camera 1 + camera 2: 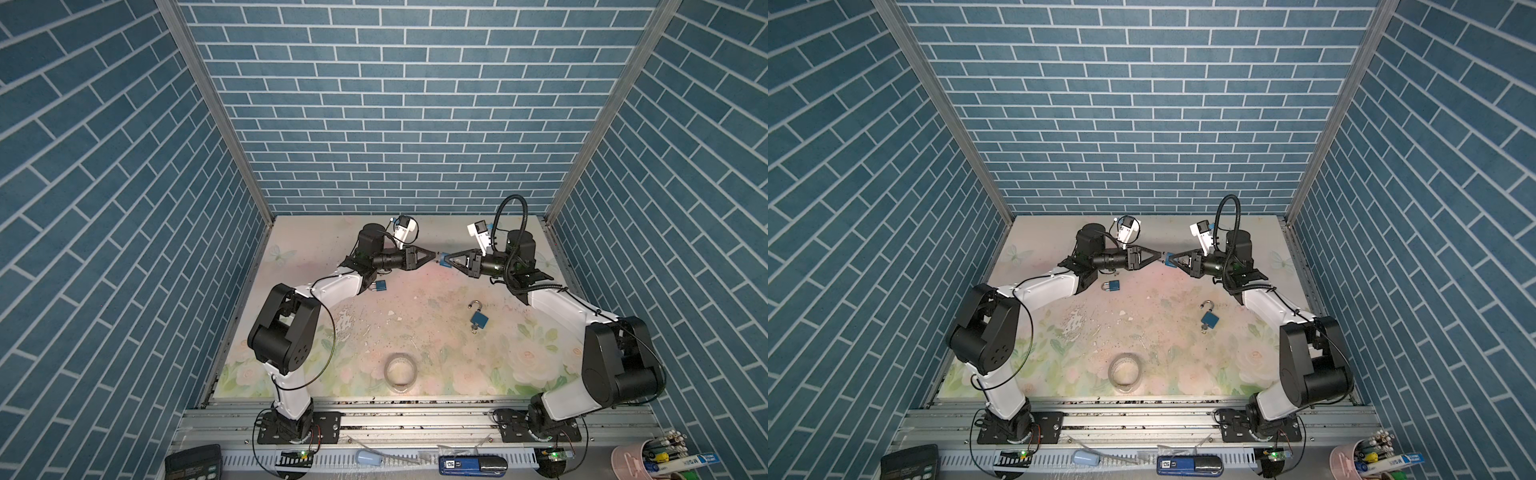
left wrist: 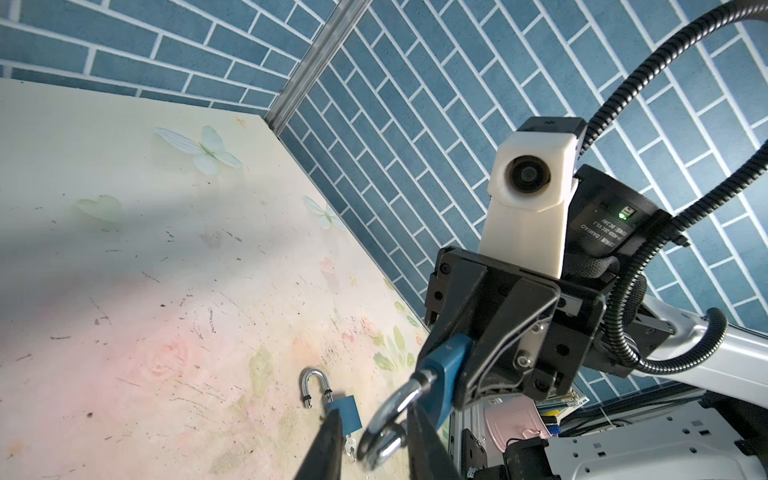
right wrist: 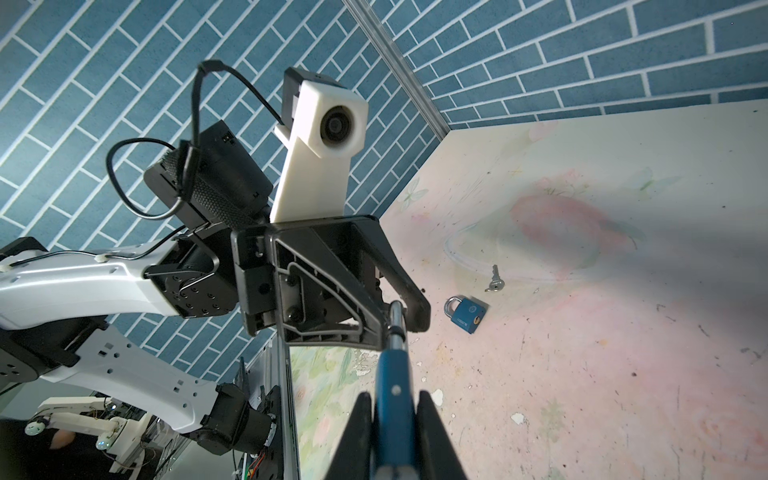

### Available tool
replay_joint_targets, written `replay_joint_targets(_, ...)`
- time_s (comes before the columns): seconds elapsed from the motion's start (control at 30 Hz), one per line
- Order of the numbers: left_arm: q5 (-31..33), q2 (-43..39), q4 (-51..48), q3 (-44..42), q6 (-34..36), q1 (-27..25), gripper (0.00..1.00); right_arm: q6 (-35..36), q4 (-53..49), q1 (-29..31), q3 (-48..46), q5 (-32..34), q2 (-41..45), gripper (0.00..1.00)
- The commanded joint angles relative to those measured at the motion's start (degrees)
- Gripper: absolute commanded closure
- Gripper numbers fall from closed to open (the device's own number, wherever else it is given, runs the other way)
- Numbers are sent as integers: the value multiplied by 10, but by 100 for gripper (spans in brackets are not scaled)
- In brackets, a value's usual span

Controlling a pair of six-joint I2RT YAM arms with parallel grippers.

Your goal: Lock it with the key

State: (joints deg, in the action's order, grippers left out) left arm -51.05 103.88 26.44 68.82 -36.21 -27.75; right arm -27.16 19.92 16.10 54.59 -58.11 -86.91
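Observation:
My right gripper (image 3: 394,419) is shut on the body of a blue padlock (image 3: 390,374), held in the air over the far middle of the table in both top views (image 1: 445,262). Its steel shackle (image 2: 384,417) is not fully pushed in and points at my left gripper (image 2: 374,411). The left jaws stand narrowly open around the shackle, one finger (image 2: 419,432) against it and the other a little apart. A loose key (image 3: 494,280) lies on the table. Whether a key sits in the held padlock is hidden.
A closed blue padlock (image 1: 379,286) lies by the left arm's wrist. An open padlock (image 1: 478,318) with a key (image 1: 473,329) in its base lies right of centre. A tape roll (image 1: 400,371) stands near the front edge. Walls enclose the table (image 1: 415,299).

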Motion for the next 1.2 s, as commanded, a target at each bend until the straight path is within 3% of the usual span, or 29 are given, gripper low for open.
replay_joint_targets(0.0, -13, 5, 4, 7, 4, 2, 72, 6, 21, -1, 21, -15, 1, 100)
replay_joint_targets(0.43, -2, 5, 2, 5, 7, 3, 76, 5, 21, -1, 17, -16, 1, 100)
replay_joint_targets(1.17, -4, -6, -83, 43, 16, -11, 100, -7, 30, -1, 32, -39, -16, 100)
